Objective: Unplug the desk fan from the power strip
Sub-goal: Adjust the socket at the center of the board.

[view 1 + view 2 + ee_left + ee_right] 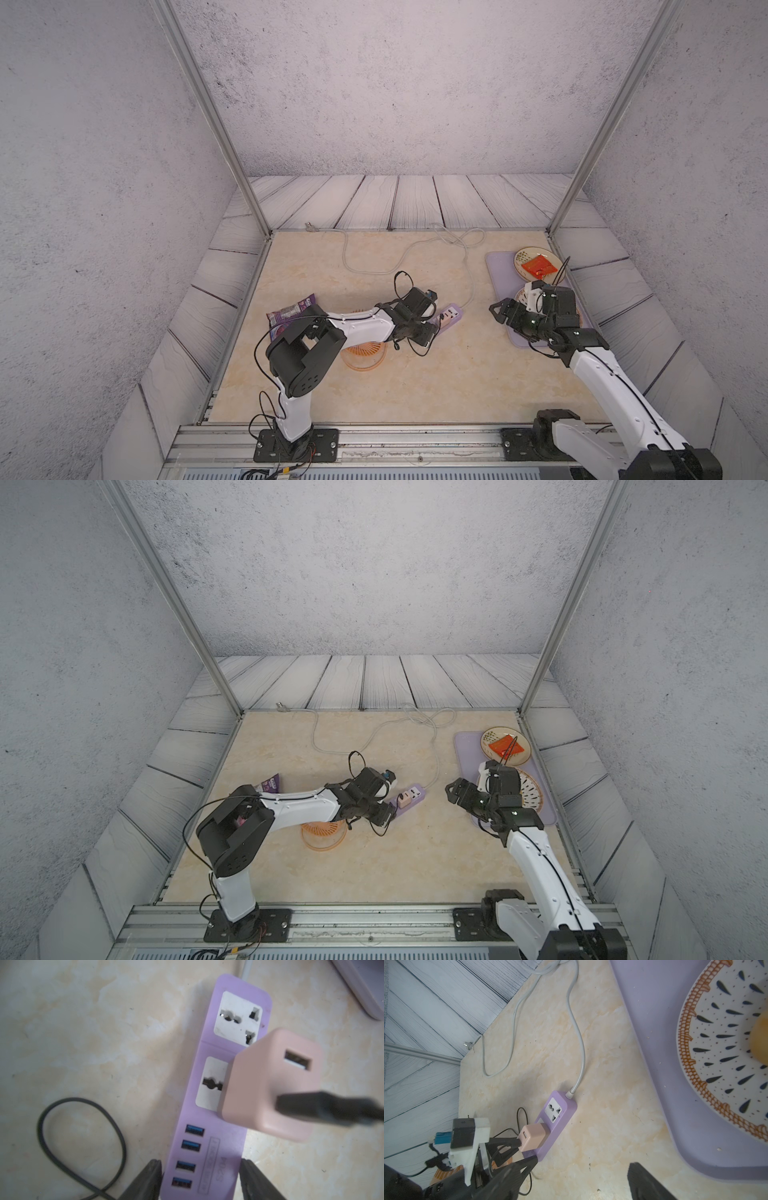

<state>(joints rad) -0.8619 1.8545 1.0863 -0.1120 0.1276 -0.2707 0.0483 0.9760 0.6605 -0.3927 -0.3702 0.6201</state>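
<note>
Power strip (451, 318) (228, 1142) lies mid-table at an angle. Its grey-white cord (469, 274) trails toward the back edge in loose loops. Pink adapter (268, 1088) (532, 1138) is seated in the socket nearer the USB ports; the other socket shows open holes. Black cord (83, 1136) leaves the adapter's face and loops on the table beside the strip.

Left gripper (200, 1165) is clamped across the strip's USB end, one finger against each long side. Right gripper (496, 313) (583, 1162) hangs with jaws spread, holding nothing. It is near the strip but apart from it, over the edge of the lilac mat (498, 270).

Desk fan (363, 359) sits on the table to the left of the strip. The left forearm (361, 326) covers part of it in both top views (orange grille shows below the forearm).

Around: patterned plate (695, 1022) on the mat, under the right wrist. Second plate (519, 255) farther back on the mat, carrying a red packet (538, 268). Purple snack bag (291, 313) just behind the left elbow.
</note>
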